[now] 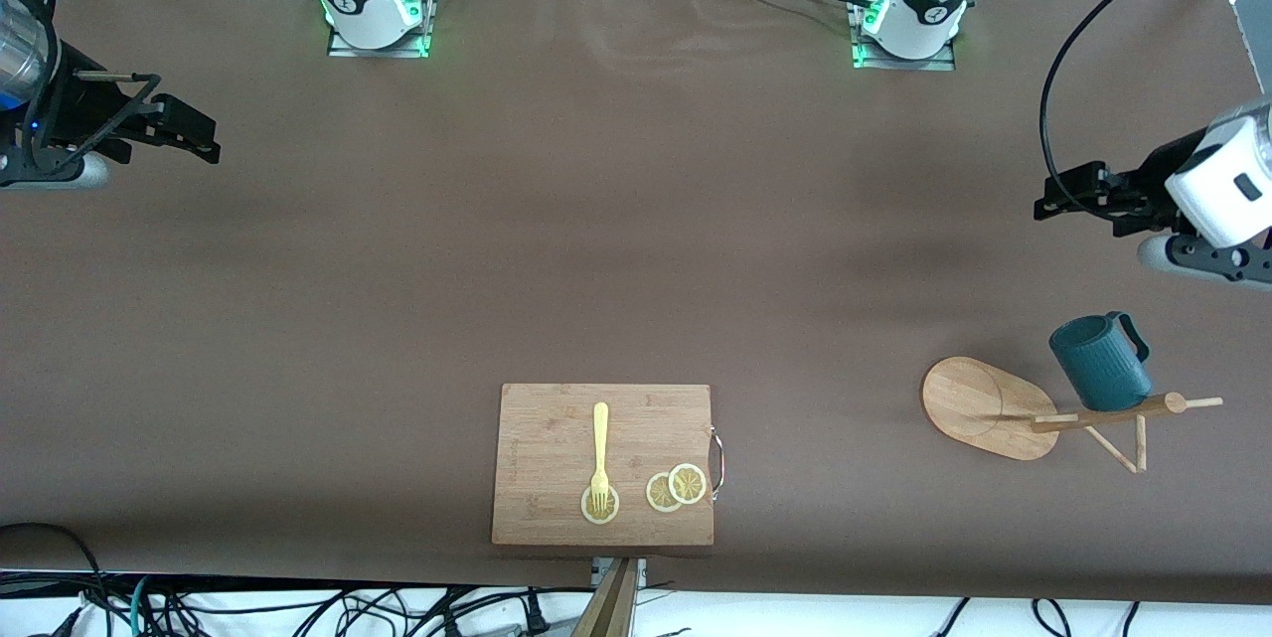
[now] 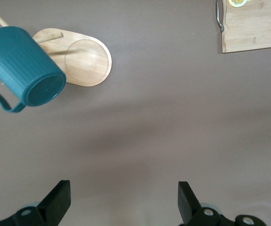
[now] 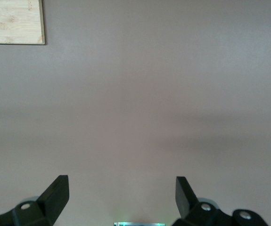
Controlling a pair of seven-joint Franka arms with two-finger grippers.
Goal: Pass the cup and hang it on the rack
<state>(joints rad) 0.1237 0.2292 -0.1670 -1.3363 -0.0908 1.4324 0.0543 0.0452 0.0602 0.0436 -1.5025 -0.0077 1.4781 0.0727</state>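
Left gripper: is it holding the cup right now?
No. The left gripper is open and empty over bare table, while the cup hangs on a peg of the rack.

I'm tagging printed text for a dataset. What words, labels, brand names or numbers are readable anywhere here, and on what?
None can be read.
Arm bases: each dark band bears a small white mark, too small to read.
Cup, rack, cutting board, fork: no text shows.
Left claw, right claw: no markings in view.
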